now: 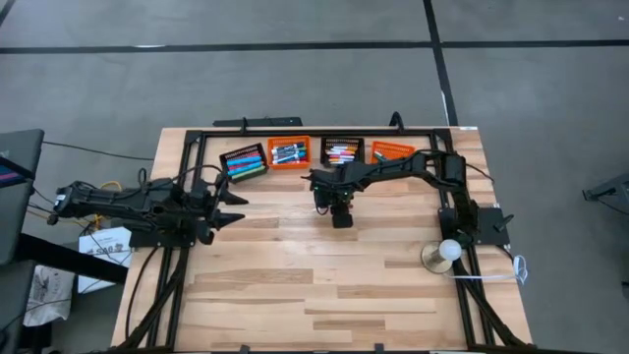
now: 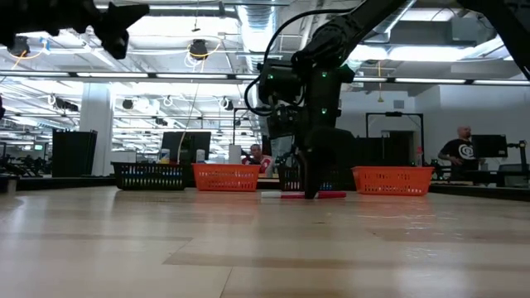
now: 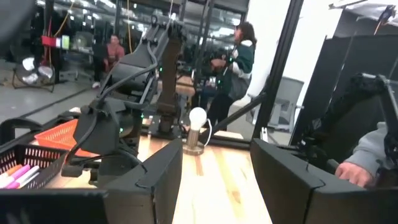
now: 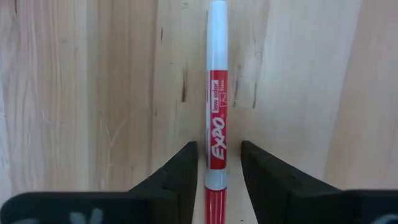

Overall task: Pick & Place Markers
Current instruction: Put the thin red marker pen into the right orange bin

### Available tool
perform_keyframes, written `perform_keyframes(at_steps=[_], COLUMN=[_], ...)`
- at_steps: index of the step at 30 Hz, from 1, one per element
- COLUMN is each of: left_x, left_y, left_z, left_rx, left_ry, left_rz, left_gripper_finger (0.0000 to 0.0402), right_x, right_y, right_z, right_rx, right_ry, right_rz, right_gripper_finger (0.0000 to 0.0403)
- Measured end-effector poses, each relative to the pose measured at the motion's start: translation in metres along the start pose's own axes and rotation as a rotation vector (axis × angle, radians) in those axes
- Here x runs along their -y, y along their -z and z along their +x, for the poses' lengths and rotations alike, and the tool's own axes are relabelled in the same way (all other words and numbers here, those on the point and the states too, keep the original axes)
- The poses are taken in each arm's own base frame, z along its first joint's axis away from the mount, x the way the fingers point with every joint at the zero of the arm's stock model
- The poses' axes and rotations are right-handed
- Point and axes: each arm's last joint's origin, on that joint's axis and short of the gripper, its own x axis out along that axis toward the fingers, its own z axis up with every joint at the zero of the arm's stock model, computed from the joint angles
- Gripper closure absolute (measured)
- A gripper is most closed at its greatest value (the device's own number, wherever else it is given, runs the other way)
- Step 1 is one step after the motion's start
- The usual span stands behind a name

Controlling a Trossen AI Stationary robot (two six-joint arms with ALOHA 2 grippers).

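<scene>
A: Containers first. Four mesh baskets in a row along the far edge of the surface (image 1: 295, 295). From the left: black basket (image 1: 244, 161) with blue, green and pink markers (image 1: 246, 163); orange basket (image 1: 290, 153) with blue and white sticks; second black basket (image 1: 342, 150) with mixed colours, pink, orange, yellow; second orange basket (image 1: 392, 149), contents not legible.

B: Task item outside the baskets?

A: One red marker (image 4: 216, 118), white barrel, red label and red cap end, lying flat on the wood near the middle of the surface, just in front of the basket row. Seen in low view as a thin red line at the foot of the right gripper (image 2: 313, 195).

B: Right gripper state?

A: Lowered over that marker, fingers (image 4: 177, 171) part-way apart, one on each side of the barrel, narrow gaps on both sides. No firm clamp visible; marker resting on the wood.

B: Left gripper?

A: Left gripper (image 1: 234, 208) at the left side of the surface, raised, jaws part-way open, nothing between them. Fingers (image 3: 158, 177) empty in the wrist view.

B: Other items, obstructions?

A: Lamp with a round white bulb (image 1: 448, 250) on a base at the right edge, by the right arm's mount. Black frame around the surface. Nothing between marker and baskets.

B: Room?

A: Light wood planks underfoot of the arms, grey floor around. Beyond: ceiling lights, desks, monitors, several people standing or seated in the distance.
</scene>
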Motion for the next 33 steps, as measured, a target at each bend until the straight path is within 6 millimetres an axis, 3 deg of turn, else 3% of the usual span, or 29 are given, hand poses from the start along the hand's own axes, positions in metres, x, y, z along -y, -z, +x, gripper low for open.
perform_keyframes(at_steps=[6,13,21,26,33], left_x=[-0.002,-0.004,-0.007,-0.008,-0.009], left_y=[0.015,0.029,0.048,0.052,0.057], left_z=[-0.013,-0.015,-0.015,-0.015,-0.015], left_rx=[0.037,0.014,-0.040,-0.049,-0.063], left_ry=[0.006,0.010,0.001,0.000,-0.003], left_rz=[-0.005,-0.011,0.000,-0.008,-0.036], left_gripper_finger=[0.0211,0.0211,0.0211,0.0211,0.0211], right_x=[0.001,0.002,0.006,0.013,0.024], right_y=[0.000,0.001,-0.008,-0.015,-0.016], right_z=[0.000,0.000,-0.011,-0.019,-0.043], right_rx=[0.000,0.001,0.004,0.018,-0.037], right_ry=[0.002,0.004,0.005,0.015,0.001], right_rz=[0.021,0.048,0.063,0.065,0.095], right_gripper_finger=[0.0333,0.0381,0.0369,0.0386,0.0370])
